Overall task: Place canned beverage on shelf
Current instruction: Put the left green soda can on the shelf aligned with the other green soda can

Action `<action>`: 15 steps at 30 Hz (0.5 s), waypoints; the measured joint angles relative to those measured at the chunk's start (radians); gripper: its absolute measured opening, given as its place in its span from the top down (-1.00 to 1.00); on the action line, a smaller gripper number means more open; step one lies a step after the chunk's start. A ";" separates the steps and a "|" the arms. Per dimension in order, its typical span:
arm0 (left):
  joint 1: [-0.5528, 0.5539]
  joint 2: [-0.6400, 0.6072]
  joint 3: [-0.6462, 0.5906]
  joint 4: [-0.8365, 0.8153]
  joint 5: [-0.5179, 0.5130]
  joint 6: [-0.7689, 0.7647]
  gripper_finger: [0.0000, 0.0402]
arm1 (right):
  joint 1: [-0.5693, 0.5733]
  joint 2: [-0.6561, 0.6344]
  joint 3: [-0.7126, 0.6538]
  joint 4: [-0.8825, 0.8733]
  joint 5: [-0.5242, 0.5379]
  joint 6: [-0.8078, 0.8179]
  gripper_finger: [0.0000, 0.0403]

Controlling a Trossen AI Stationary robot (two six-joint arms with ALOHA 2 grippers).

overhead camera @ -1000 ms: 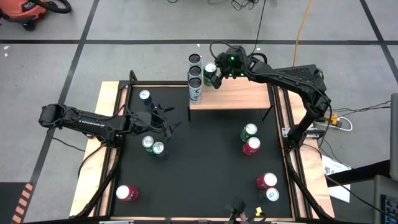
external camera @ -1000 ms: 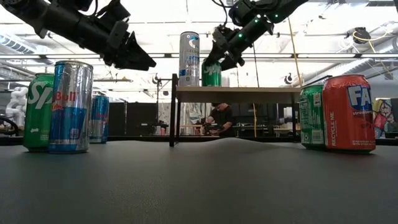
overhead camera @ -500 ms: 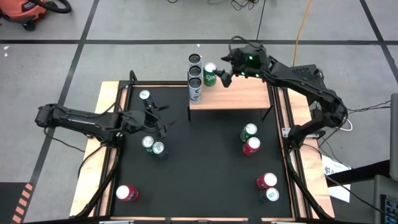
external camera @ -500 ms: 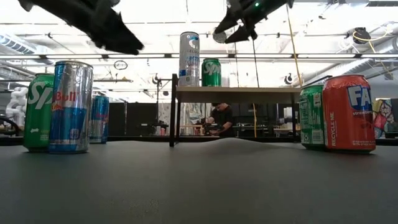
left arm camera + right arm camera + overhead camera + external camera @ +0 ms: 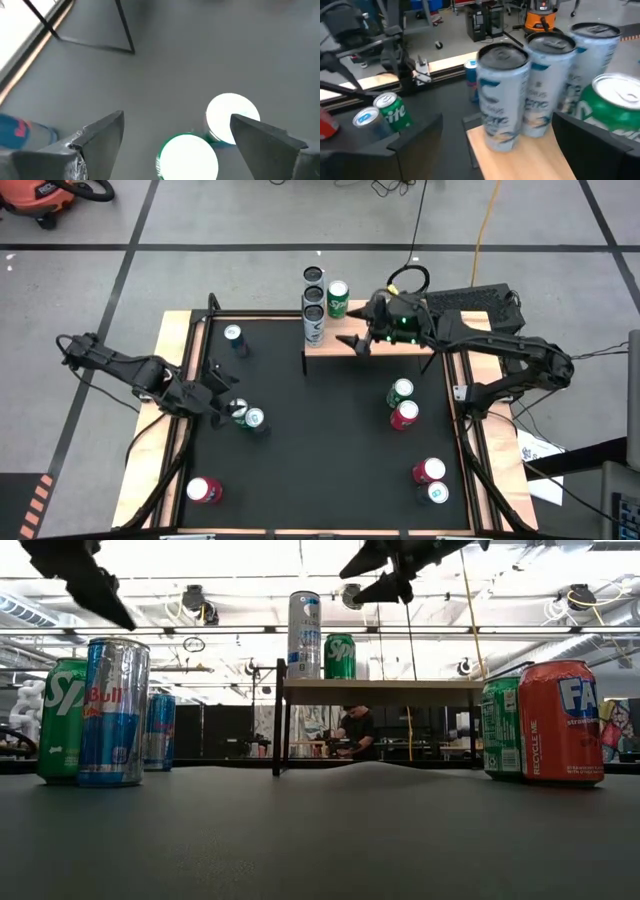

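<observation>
Left tool (image 5: 218,393), spread wide and empty, over two cans (image 5: 246,415) on black worktop (image 5: 320,440). Centre: green canned beverage (image 5: 337,298) upright on shelf (image 5: 385,332) beside three tall silver cans (image 5: 314,325). Right tool (image 5: 357,342), spread, above shelf. Seated person (image 5: 352,732) visible only from low view.

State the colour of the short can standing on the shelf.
Green, with white lettering; the short can on the shelf shows best in the low view.

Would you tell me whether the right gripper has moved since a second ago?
Yes. The right gripper was at the green can and now sits open nearer the wood-topped shelf's front edge.
</observation>
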 joint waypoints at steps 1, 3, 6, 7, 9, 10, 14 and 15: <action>-0.010 -0.004 -0.009 -0.010 0.001 -0.030 -0.81 | 0.014 0.000 -0.009 0.012 0.002 0.003 -0.79; -0.031 -0.006 -0.036 -0.023 0.003 -0.074 -0.81 | 0.038 0.002 -0.021 0.024 0.005 0.016 -0.79; -0.055 -0.006 -0.077 -0.019 0.003 -0.131 -0.81 | 0.077 0.001 -0.041 0.058 0.034 0.026 -0.79; -0.061 -0.006 -0.091 -0.019 0.002 -0.145 -0.81 | 0.091 0.001 -0.048 0.067 0.056 0.029 -0.79; -0.066 -0.004 -0.119 -0.018 0.001 -0.177 -0.81 | 0.113 0.001 -0.052 0.058 0.089 0.028 -0.79; -0.067 -0.003 -0.132 -0.015 0.002 -0.184 -0.81 | 0.123 0.002 -0.052 0.053 0.104 0.029 -0.79; -0.067 -0.004 -0.175 0.034 0.006 -0.187 -0.81 | 0.154 0.001 -0.052 0.054 0.107 0.029 -0.79; -0.067 -0.004 -0.181 0.042 0.011 -0.187 -0.81 | 0.160 0.001 -0.052 0.054 0.111 0.029 -0.79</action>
